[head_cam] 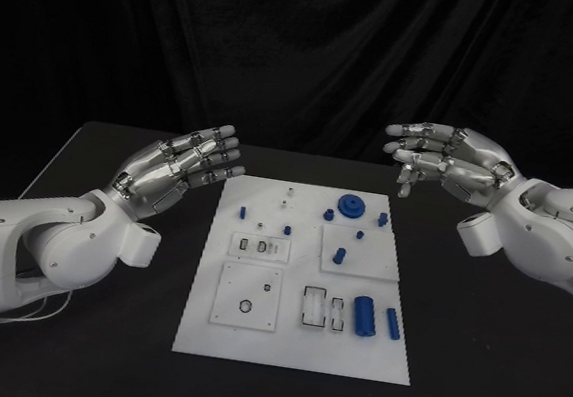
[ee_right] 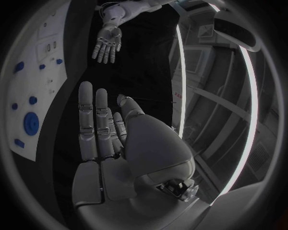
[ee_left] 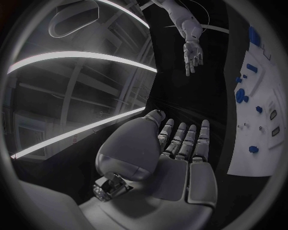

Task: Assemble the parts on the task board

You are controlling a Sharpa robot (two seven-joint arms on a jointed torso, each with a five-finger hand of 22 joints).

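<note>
The task board [head_cam: 293, 351] lies flat at the centre of the black table [head_cam: 491, 391], long axis running from 12 to 6 o'clock. Bare table surrounds it on all four edges, with wide margins at 3 and 9 o'clock.

The left hand [head_cam: 182, 167] hovers off the board's 9 to 10 o'clock edge, fingers extended and apart, holding nothing. The right hand [head_cam: 446, 162] hovers beyond the 1 o'clock corner, fingers loosely curved and apart, holding nothing.

A blue gear-like disc [head_cam: 351, 206] sits near the board's 12 o'clock edge. Two blue cylinders [head_cam: 364, 316] lie side by side towards 5 o'clock. Small blue pegs [head_cam: 340, 256] stand around the middle. No writing is legible on the board.
</note>
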